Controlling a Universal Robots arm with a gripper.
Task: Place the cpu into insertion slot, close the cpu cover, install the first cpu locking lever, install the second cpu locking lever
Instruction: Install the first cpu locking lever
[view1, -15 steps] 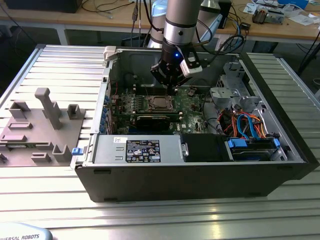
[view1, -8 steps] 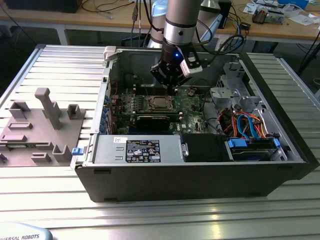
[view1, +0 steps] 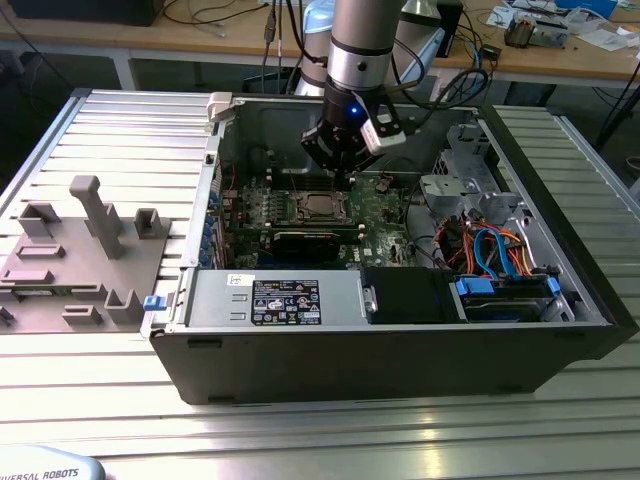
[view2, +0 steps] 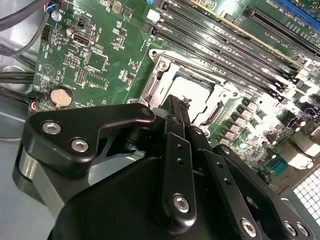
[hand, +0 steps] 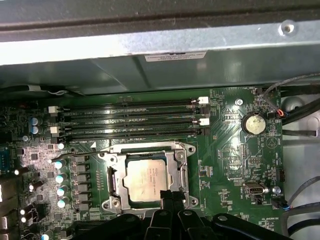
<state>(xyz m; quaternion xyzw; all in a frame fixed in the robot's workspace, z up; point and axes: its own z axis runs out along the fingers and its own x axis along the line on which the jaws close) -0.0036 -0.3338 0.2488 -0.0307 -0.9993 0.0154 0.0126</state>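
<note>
The cpu (hand: 146, 180), a flat square chip with a dull silver top, lies level in the insertion slot (hand: 121, 167), a metal-rimmed socket in the green circuit board (hand: 225, 165). The cpu cover (hand: 144, 148), a silver windowed frame, seems lowered flat around it.

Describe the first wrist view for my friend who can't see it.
A square silver cpu sits on a green circuit board, framed by the metal cpu cover. The robot's black hand is at the cover's edge; memory slots run alongside.
</note>
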